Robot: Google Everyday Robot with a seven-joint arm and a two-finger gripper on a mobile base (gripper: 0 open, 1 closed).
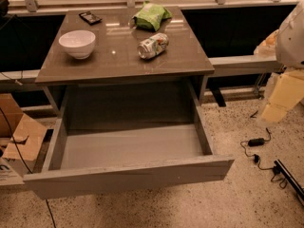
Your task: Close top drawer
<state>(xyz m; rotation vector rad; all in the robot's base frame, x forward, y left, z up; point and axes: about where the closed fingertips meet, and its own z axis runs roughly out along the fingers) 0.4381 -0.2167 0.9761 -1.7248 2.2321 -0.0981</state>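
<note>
The top drawer [128,177] is a wide grey wood-grain box pulled far out from under the brown tabletop [123,63]. Its plain flat front panel faces me and its inside is empty. My arm comes in at the right edge. Its gripper [280,99], the cream-coloured end below a white arm segment, hangs to the right of the table, higher than the tabletop. It is well apart from the drawer and touches nothing.
On the tabletop lie a white bowl [77,42], a crushed can [153,45], a green bag [151,15] and a small dark object [90,17]. Cardboard boxes [19,137] stand on the floor at left. Cables and a power adapter [256,141] lie on the speckled floor at right.
</note>
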